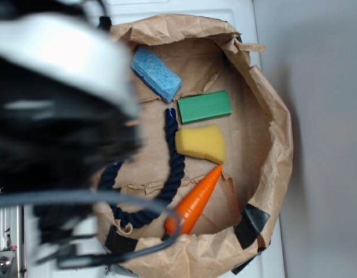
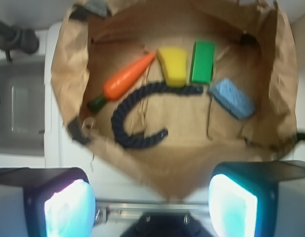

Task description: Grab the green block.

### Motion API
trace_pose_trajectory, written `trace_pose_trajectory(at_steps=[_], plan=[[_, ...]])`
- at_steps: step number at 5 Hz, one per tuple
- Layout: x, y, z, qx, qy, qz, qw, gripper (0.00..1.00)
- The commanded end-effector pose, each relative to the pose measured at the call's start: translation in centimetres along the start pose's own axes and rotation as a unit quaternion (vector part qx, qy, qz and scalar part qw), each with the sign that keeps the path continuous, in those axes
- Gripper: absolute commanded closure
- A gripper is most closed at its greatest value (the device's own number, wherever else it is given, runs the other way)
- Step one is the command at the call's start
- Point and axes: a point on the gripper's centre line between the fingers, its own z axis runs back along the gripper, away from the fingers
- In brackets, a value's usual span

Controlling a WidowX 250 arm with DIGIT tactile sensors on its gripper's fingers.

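Although the green block (image 1: 205,106) is not yet grasped, it is seen lying flat on the floor of the brown paper bag (image 1: 271,133), just beside the yellow sponge (image 1: 201,143) and near the light-blue sponge (image 1: 156,74). An orange toy carrot (image 1: 195,200) is placed further away, and a dark blue rope (image 1: 166,185) has one end close to the block. The gripper (image 2: 152,202) is held wide apart and empty, well above the bag. A wrong grasp could be caused by the closeness of the yellow sponge, which may be caught together with the block; the crumpled bag wall could also be hit during the descent. Only the wrist view shows the two fingers (image 2: 68,207), while the exterior view is half blocked by the blurred arm (image 1: 56,110).
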Motion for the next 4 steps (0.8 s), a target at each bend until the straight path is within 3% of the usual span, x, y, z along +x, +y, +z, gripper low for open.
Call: trace_pose_trajectory(at_steps=[1,3,4], plan=[[3.0,0.3,0.3,-0.01,-0.031,0.005,0.999,0.0],[3.0,0.3,0.3,-0.01,-0.031,0.005,0.999,0.0],[3.8,0.5,-3.8,0.043,-0.053,0.018,0.997,0.0]])
